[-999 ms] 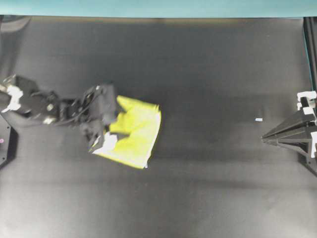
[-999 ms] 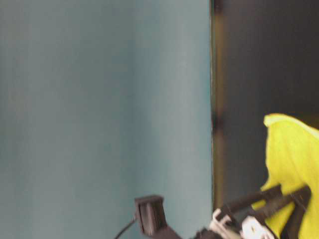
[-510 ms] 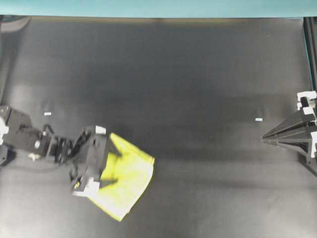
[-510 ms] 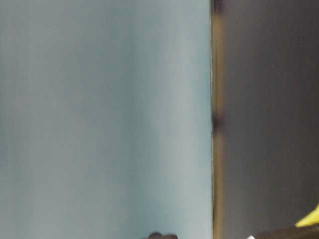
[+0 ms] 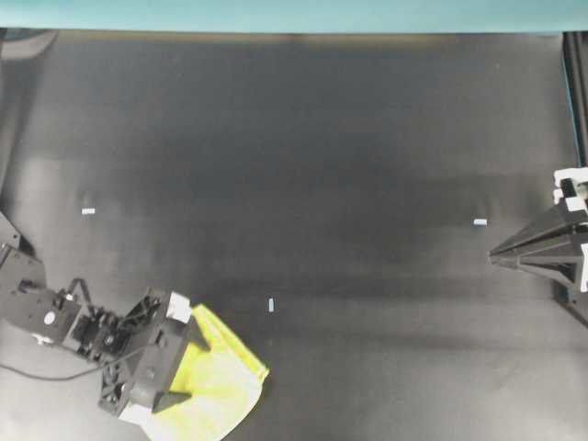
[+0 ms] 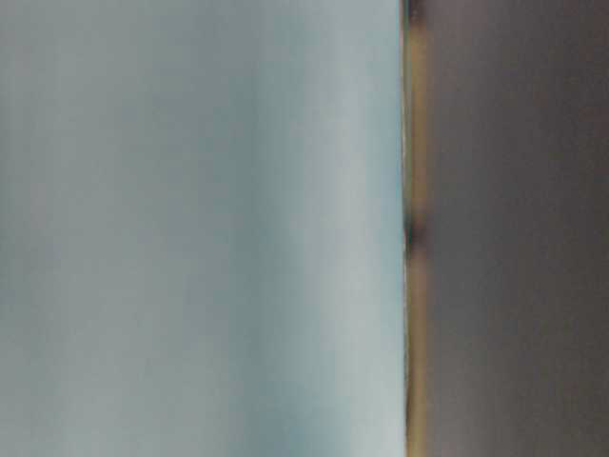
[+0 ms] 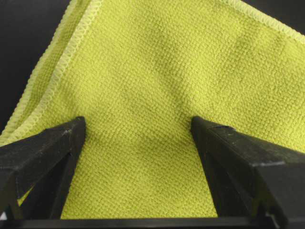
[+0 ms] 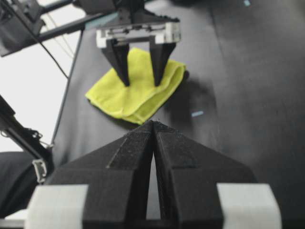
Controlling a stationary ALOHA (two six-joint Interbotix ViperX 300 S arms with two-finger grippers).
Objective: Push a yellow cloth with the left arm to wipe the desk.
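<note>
The yellow cloth [image 5: 220, 390] lies folded on the black desk [image 5: 322, 138] at the front left, partly cut off by the frame's bottom edge. My left gripper [image 5: 191, 372] is open, with both fingertips pressed down onto the cloth and wide apart. In the left wrist view the cloth [image 7: 143, 71] fills the frame between the spread fingers [image 7: 47, 152]. The right wrist view shows the left gripper [image 8: 141, 82] standing on the cloth [image 8: 138, 98]. My right gripper [image 5: 496, 253] is shut and empty at the far right edge; its tips [image 8: 153, 123] are closed together.
Small white tape marks lie on the desk at the left [image 5: 88, 211], near the cloth [image 5: 271, 304] and at the right [image 5: 480, 222]. A teal strip [image 5: 294, 14] runs along the far edge. The table-level view shows only a teal wall [image 6: 190, 228] and dark desk.
My left arm has dragged the cloth toward the front-left corner, across the desk and out of the table-level view. A tape mark that the cloth covered now shows. The right arm has not moved.
</note>
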